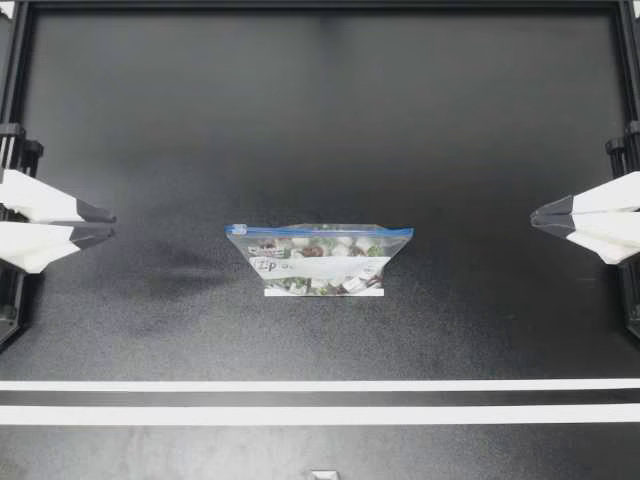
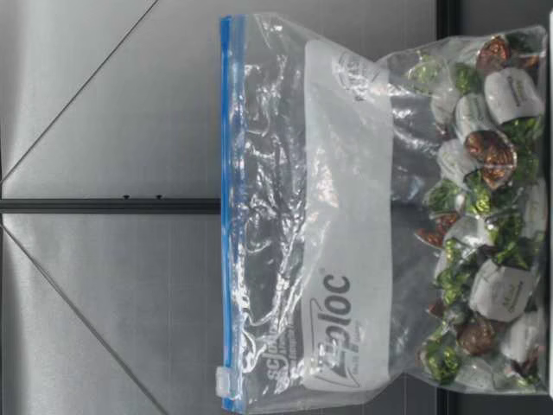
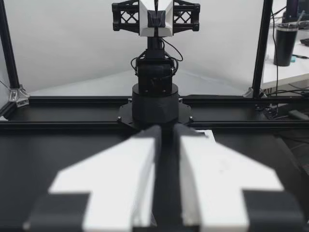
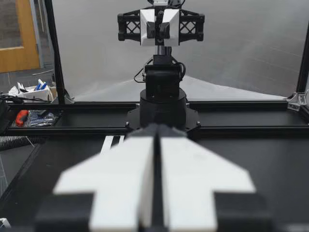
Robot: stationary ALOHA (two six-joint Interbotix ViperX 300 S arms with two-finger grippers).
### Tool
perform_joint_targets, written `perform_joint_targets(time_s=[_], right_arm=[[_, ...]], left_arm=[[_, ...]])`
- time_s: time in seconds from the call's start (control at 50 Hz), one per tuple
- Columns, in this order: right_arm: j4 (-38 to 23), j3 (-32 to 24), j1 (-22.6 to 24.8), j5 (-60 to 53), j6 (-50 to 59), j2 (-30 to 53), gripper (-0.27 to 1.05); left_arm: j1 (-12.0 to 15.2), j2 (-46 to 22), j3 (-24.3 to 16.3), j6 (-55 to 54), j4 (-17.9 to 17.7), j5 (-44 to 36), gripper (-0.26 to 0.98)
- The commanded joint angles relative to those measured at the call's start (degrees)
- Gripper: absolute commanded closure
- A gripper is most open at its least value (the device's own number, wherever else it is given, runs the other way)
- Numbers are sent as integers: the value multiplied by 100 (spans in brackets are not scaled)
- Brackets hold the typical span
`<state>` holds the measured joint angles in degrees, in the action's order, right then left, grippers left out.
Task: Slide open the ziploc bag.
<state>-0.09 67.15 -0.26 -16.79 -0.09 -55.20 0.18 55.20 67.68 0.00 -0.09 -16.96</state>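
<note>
While the bag (image 1: 318, 259) seems shut, its label's (image 2: 346, 225) printed.

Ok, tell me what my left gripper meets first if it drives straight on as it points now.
Probably the ziploc bag: from above, the left gripper lines up near its blue zip edge. Its own wrist view shows only the right arm ahead, so it might pass the bag; height is unclear.

Lit softly from overhead, with a wide grey sheen toward the far edge of the bench (image 1: 330, 120). Showed a faint smudged shadow beside the ziploc bag (image 1: 318, 258), toward the left edge. Caught white glints on its crinkled plastic up close. Blurred the left gripper (image 1: 112, 225) and right gripper (image 1: 533, 218) near their wrist cameras; rendered backgrounds sharp.
</note>
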Motion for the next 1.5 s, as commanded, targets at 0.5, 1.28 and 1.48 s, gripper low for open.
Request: perform_joint_targets(time_s=[0.5,1.28,1.48], right_arm=[[-9,-360,-79,-1397,-44,1222,95],[-167,-2522,-598,-747,-70,4333,67],[-316,-3111,-606,-475,-70,4931,35]], left_arm=[[211,-1116,378,70,-105,-316,86],[378,-3498,466,18,-686,-1784,31],[378,-3929,413,18,-853,-2355,31]])
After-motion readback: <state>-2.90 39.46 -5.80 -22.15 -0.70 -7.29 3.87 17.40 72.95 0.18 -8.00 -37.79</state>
